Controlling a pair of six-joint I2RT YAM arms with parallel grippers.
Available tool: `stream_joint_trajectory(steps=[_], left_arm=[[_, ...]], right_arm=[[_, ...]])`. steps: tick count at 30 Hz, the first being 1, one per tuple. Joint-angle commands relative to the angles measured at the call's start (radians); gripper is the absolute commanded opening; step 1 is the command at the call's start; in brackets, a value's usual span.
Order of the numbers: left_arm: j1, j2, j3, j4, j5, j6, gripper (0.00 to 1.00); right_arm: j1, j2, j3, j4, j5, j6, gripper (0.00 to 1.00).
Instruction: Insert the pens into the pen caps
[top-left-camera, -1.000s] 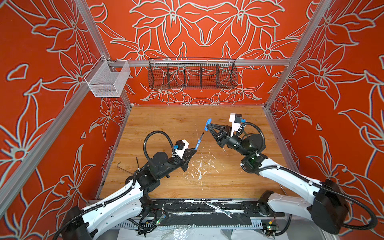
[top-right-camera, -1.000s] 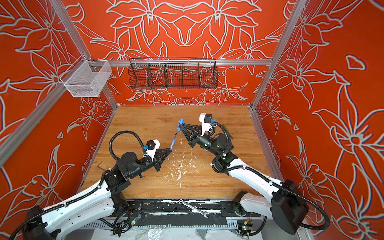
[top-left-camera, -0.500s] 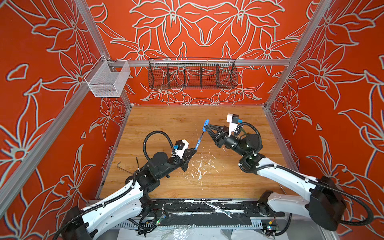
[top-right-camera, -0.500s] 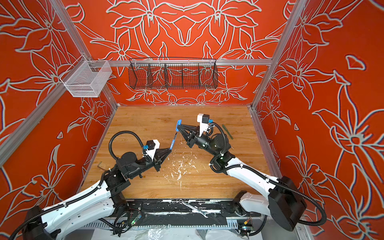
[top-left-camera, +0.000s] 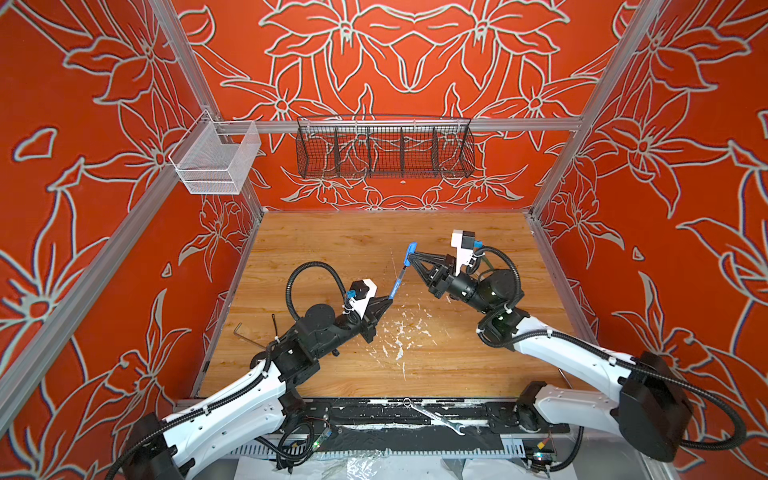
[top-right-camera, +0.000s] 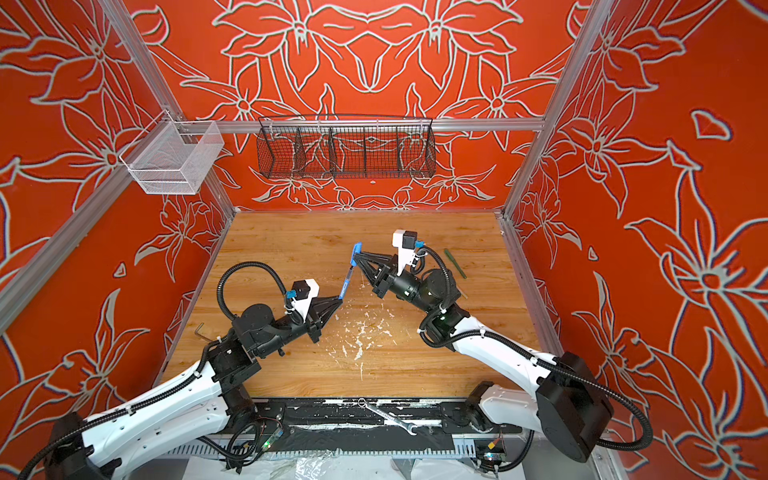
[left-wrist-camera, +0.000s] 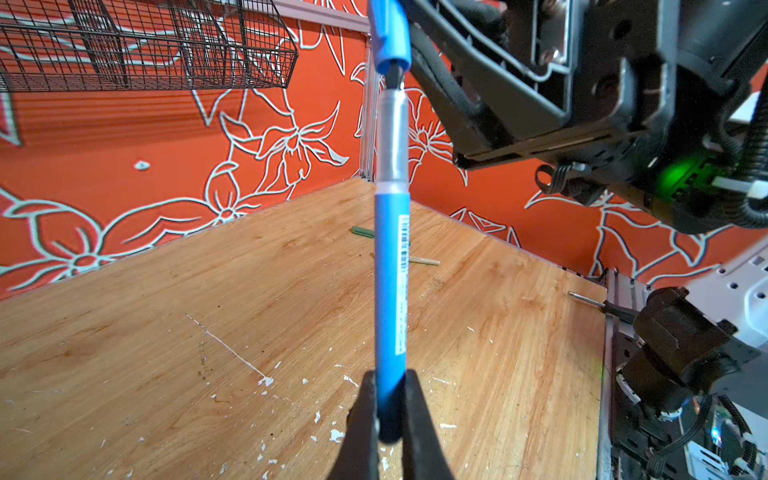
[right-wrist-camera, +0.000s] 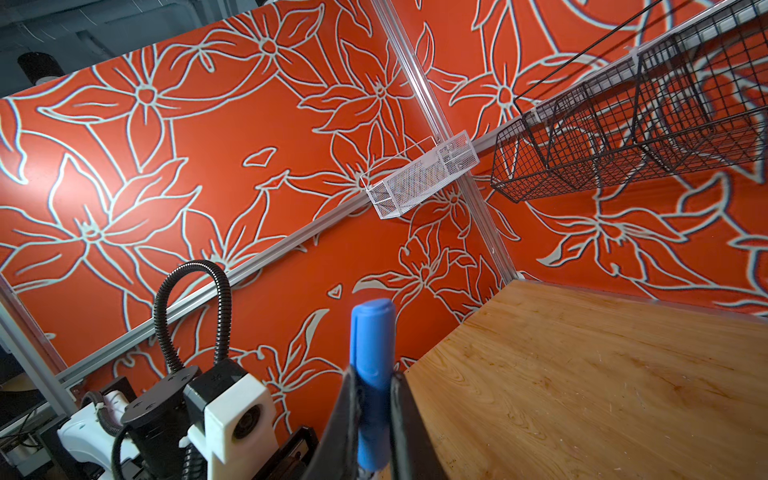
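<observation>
Blue plastic meets blue plastic in the air above the middle of a wooden table (top-left-camera: 332, 249). The left gripper (left-wrist-camera: 389, 386) is pinched tight on the back end of the blue pen (left-wrist-camera: 390, 291). The pen is a slim stick with a white barcode label along its barrel, a silver-grey collar near the front and a dark pointed tip. It is lifted clear of the wood and tilted, with the tip aimed away from the left arm.

The right gripper (right-wrist-camera: 372, 376) is clamped narrowly around the blue cap (right-wrist-camera: 372, 332), a short stubby tube with a rounded closed end. The cap's open mouth faces the pen. In the left wrist view the dark tip sits right at that mouth, seemingly just inside, while the silver-grey collar is fully exposed.

Farther back on the table, toward the right wall, lie the green pen (top-right-camera: 455, 263) and, close by it, the beige pen (left-wrist-camera: 422, 260). Whether they wear caps is too small to tell.
</observation>
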Motion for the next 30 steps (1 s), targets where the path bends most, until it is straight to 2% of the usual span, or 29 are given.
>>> stream_joint_trajectory(steps=[1,23,30], left_arm=[[0.004,-0.011,0.004,0.008,-0.009,-0.003,0.00],[0.005,0.003,0.031,0.013,-0.034,-0.009,0.00],[0.005,0.001,0.048,0.035,-0.012,-0.017,0.00]], right_arm=[[0.012,-0.015,-0.017,0.023,0.006,0.019,0.00],[0.035,-0.038,-0.035,0.008,0.027,0.019,0.00],[0.044,-0.035,-0.042,-0.010,0.044,0.002,0.00]])
